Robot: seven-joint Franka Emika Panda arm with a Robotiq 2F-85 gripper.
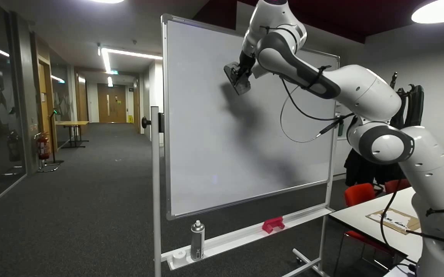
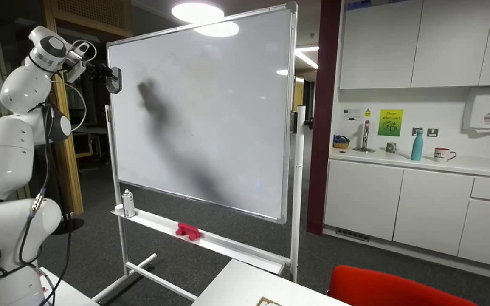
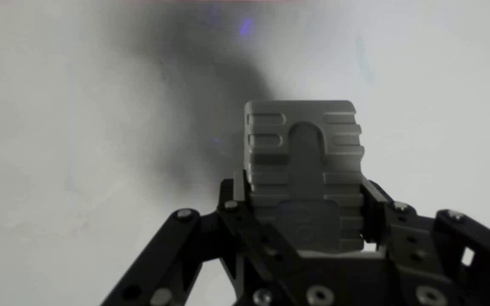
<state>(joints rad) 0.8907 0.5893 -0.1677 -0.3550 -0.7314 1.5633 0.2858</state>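
A grey ribbed eraser (image 3: 304, 165) sits between the black fingers of my gripper (image 3: 306, 189), which is shut on its two sides. In both exterior views the arm reaches up toward the upper part of the whiteboard (image 1: 206, 154), with the eraser (image 2: 116, 80) held at its tip. A blurred shadow falls on the board, offset from the eraser, which appears apart from the surface. A short purple mark (image 3: 245, 26) and a pale blue smear (image 3: 364, 59) show on the board in the wrist view. The eraser's wiping face is hidden there.
Below the board, a ledge (image 1: 237, 240) carries a spray can (image 1: 197, 240), a small white object (image 1: 179, 257) and a red holder (image 1: 273, 224). A white table (image 1: 410, 240) with cardboard (image 1: 393, 220) and red chairs (image 1: 359, 194) stand nearby. Cables hang along the arm.
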